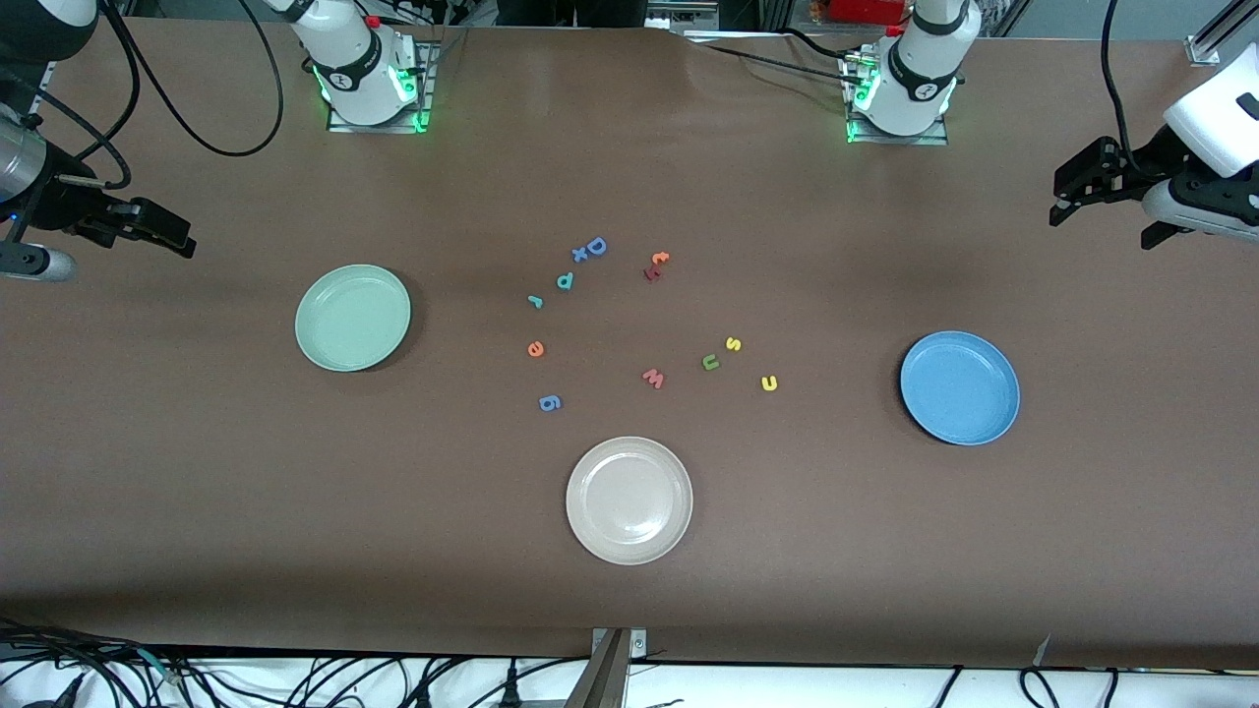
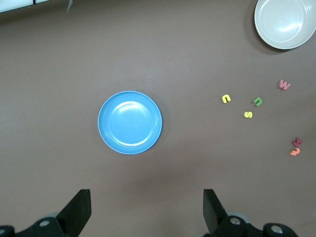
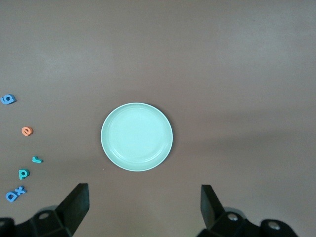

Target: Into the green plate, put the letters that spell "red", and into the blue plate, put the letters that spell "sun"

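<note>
Before you, a brown table (image 1: 885, 551) carries green plate (image 1: 353, 318), blue plate (image 1: 960, 387), cream plate (image 1: 629, 500), and scattered foam letters (image 1: 651, 378).

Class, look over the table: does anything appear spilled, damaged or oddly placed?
Nothing looks damaged or spilled. The only untidy spot: the capital D touches a small blue x, and the orange t touches a dark red letter. All three plates sit flat.

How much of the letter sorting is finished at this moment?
Nothing is done: the pale green plate and the bright blue plate hold no letters. Nothing is in hand; the left gripper and right gripper hang open. All twelve foam letters remain on the brown table.
</note>
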### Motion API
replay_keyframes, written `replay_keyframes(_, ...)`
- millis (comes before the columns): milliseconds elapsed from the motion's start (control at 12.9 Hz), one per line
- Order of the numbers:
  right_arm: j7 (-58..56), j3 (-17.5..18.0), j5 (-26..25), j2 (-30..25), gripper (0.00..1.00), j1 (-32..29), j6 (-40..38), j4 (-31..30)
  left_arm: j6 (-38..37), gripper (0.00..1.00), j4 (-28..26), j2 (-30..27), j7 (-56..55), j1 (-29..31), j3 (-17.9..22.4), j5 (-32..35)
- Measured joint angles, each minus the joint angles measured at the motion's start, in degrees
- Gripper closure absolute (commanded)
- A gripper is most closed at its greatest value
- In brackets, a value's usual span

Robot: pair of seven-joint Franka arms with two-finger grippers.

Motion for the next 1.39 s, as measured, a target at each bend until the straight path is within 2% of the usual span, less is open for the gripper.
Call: replay_keyframes(1391,0.02,1.73,0.07,-0.03,0.00,0.08,-0.94,1.49,0.20,0.00,0.00,-0.02,0.00,-0.08,-0.10,0.59)
